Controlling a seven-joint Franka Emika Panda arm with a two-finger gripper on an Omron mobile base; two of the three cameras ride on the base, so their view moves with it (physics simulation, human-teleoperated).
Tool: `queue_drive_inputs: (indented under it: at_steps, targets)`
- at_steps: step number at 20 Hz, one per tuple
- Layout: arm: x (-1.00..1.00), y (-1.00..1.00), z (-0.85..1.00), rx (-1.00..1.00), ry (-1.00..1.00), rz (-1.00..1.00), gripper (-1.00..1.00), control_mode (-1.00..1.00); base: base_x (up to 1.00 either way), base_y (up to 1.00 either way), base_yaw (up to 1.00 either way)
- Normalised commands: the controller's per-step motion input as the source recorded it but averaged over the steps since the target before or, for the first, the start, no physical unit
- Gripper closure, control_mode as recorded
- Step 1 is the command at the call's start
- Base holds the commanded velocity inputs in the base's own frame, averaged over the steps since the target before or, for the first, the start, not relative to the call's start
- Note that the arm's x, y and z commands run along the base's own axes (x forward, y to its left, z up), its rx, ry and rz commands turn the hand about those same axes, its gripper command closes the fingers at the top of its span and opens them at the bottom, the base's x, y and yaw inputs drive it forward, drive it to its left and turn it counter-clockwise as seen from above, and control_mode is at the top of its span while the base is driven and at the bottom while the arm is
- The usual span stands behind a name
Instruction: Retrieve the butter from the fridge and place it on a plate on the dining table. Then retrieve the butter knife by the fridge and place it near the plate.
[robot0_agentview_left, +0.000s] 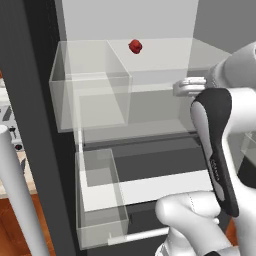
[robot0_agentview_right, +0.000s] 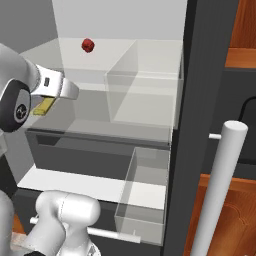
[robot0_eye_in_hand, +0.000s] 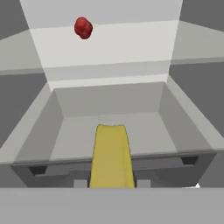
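The fridge (robot0_agentview_left: 35, 100) (robot0_agentview_right: 197, 100) stands open in front of me, with pale shelves inside. My gripper (robot0_agentview_right: 46, 104) (robot0_eye_in_hand: 111, 183) is shut on the butter (robot0_agentview_right: 42, 106) (robot0_eye_in_hand: 111, 155), a small yellow-olive stick pointing forward between the fingers. In the hand view the butter hangs over an open grey drawer (robot0_eye_in_hand: 65, 131) in the fridge. In the left base view my white hand (robot0_agentview_left: 190, 87) reaches in at shelf height from the right. The plate, the dining table and the butter knife are out of view.
A small round red item (robot0_agentview_left: 135, 46) (robot0_agentview_right: 88, 45) (robot0_eye_in_hand: 83, 27) sits on the upper shelf at the back. Clear door bins (robot0_agentview_left: 90, 100) (robot0_agentview_right: 145, 190) flank the opening. A long white bar handle (robot0_agentview_left: 15, 190) (robot0_agentview_right: 220, 185) stands close by. Red-brown wood cabinetry (robot0_agentview_right: 240, 40) lies to the right.
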Motion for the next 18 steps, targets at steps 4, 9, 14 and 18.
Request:
queue_drive_inputs:
  at_steps: [4, 9, 14, 18]
  targets:
    - [-0.74, 0.0, -0.45, -0.03, 0.02, 0.01, 1.0, -1.0, 0.0, 0.0, 0.0]
    - [-0.48, 0.0, -0.44, 0.0, 0.04, 0.0, 1.0, -1.0, 0.0, 0.0, 0.0]
    - [0.0, -0.04, -0.46, 0.0, 0.06, 0.0, 1.0, -1.0, 0.0, 0.0, 0.0]
    - [0.0, -0.13, -0.3, 0.0, 0.01, 0.0, 1.0, -1.0, 0.0, 0.0, 0.0]
